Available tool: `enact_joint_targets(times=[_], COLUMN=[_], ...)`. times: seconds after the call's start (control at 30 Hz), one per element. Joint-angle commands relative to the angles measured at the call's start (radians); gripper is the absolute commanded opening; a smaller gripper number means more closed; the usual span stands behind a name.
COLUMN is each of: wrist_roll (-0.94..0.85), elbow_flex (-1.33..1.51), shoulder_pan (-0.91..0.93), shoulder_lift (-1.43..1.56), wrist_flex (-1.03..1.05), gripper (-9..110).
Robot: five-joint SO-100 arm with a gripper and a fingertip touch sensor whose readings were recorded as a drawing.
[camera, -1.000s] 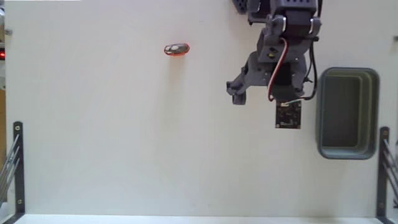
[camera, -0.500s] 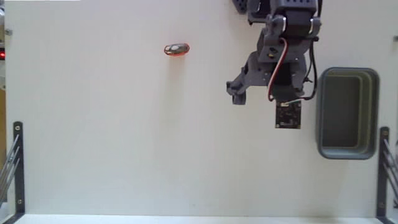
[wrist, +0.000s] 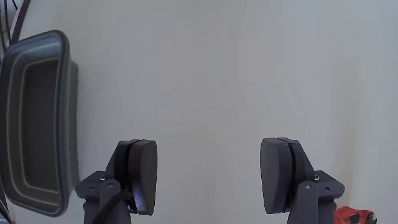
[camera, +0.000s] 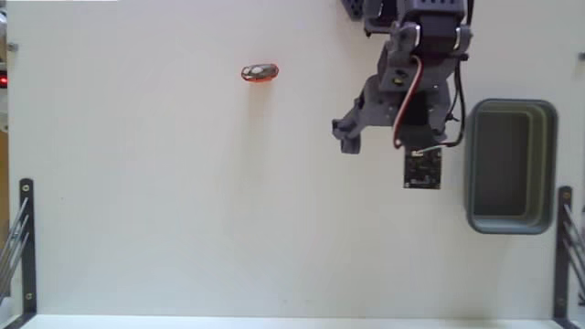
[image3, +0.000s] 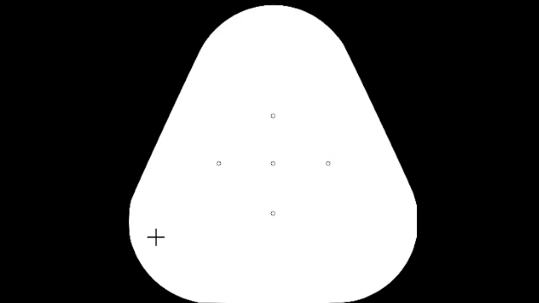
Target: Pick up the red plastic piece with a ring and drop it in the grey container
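Observation:
The red plastic piece with a ring (camera: 260,72) lies on the white table in the fixed view, upper middle, well to the left of the arm. In the wrist view only its edge shows at the bottom right corner (wrist: 356,215). The grey container (camera: 510,165) stands at the right of the fixed view, beside the arm, and looks empty; the wrist view has the grey container (wrist: 37,124) at its left edge. My gripper (camera: 384,137) hangs over bare table between the two. In the wrist view the gripper (wrist: 208,180) is open, with nothing between its pads.
Black metal brackets (camera: 26,247) (camera: 561,247) stand at the table's lower left and lower right edges. A small red light (camera: 4,81) glows at the left edge. The arm's base (camera: 416,14) sits at the top.

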Motion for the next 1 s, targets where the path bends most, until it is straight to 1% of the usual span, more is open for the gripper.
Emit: enact_joint_targets(times=[0.0,0.97], wrist_roll=[0.005,0.005], elbow_flex=[0.004,0.004], shoulder_pan=[0.036,0.217], shoulder_lift=[0.038,0.038], wrist_flex=[0.019,0.019], gripper=[110,110])
